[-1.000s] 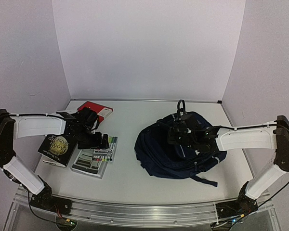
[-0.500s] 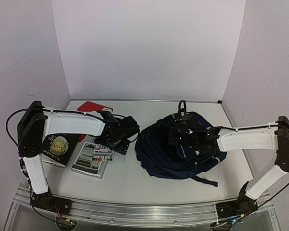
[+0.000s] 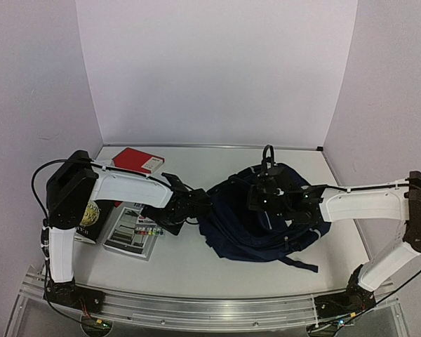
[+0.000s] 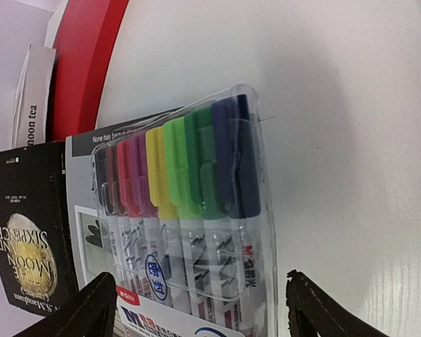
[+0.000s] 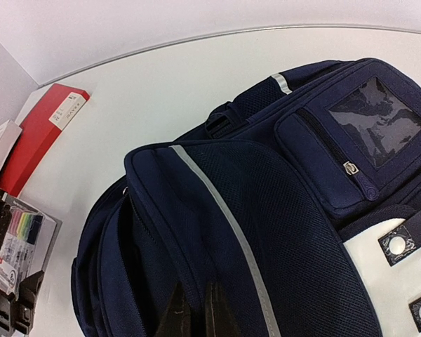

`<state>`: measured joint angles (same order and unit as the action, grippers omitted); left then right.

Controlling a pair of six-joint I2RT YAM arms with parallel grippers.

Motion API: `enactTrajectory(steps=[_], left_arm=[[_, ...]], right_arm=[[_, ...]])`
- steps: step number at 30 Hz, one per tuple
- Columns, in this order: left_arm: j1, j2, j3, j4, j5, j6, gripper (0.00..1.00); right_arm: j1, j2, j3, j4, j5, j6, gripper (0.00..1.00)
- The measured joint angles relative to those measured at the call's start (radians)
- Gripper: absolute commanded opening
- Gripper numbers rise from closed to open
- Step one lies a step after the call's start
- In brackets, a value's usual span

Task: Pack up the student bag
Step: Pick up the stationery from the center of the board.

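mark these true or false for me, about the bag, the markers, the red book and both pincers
1. The left pincer is open, its fingers wide apart at the near end of the marker pack. True.
2. The marker pack is inside the student bag. False: it lies on a grey booklet on the table, left of the bag.
3. The right pincer is shut, its tips down at the bag's navy fabric. True.
4. The red book rests on top of the bag. False: it lies flat on the table at the far left, apart from the bag.
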<state>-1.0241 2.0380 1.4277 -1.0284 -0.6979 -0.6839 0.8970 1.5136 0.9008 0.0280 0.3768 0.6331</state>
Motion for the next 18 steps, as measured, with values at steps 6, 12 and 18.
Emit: enactTrajectory(steps=[6,12,18], left_arm=[[0.000,0.015,0.000,-0.011,-0.028,-0.013,0.47],[-0.001,0.015,0.000,-0.021,-0.055,-0.019,0.21],[-0.003,0.015,-0.001,-0.022,-0.081,-0.021,0.09]], right_arm=[[0.000,-0.005,-0.001,-0.001,0.001,0.000,0.00],[0.000,-0.005,-0.001,-0.001,0.001,0.000,0.00],[0.000,-0.005,-0.001,-0.001,0.001,0.000,0.00]])
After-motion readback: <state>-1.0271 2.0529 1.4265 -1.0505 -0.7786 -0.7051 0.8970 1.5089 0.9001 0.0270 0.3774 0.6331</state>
